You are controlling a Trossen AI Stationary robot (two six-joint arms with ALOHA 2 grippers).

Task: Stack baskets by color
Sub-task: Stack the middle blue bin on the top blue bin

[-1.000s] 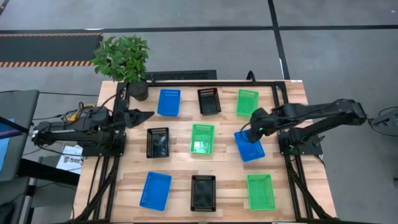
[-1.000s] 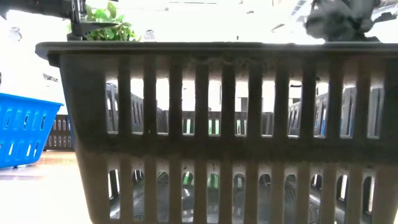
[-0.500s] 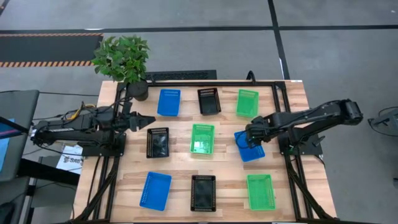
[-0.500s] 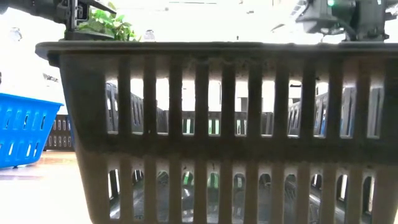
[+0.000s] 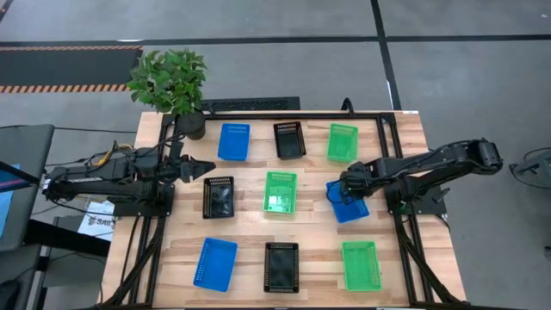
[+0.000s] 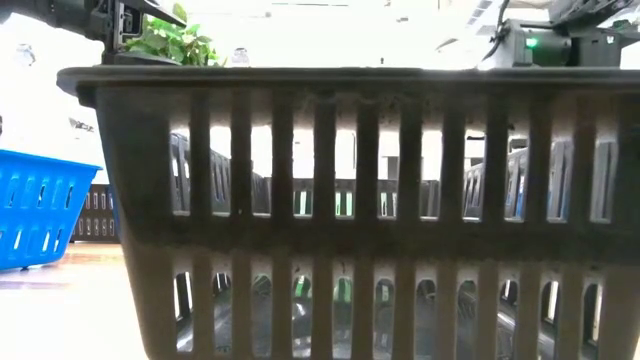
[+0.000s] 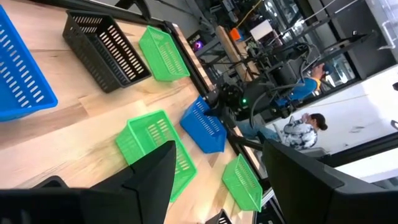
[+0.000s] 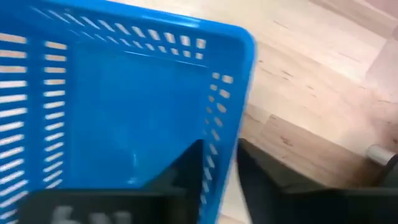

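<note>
Count on the surface [image 5: 405, 129], high view: nine mesh baskets in all, none stacked. Three blue baskets [image 5: 233, 141] [image 5: 347, 201] [image 5: 215, 263], three black baskets [image 5: 289, 139] [image 5: 219, 196] [image 5: 281, 267], three green baskets [image 5: 342, 142] [image 5: 280, 191] [image 5: 360, 264]. One potted plant [image 5: 170, 80] at the far left corner; two arms, one pincer each: left pincer [image 5: 203, 164], right pincer [image 5: 343, 188].

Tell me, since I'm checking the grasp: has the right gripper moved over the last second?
Yes. In the high view the right gripper has lowered onto the blue basket's rim.
</note>
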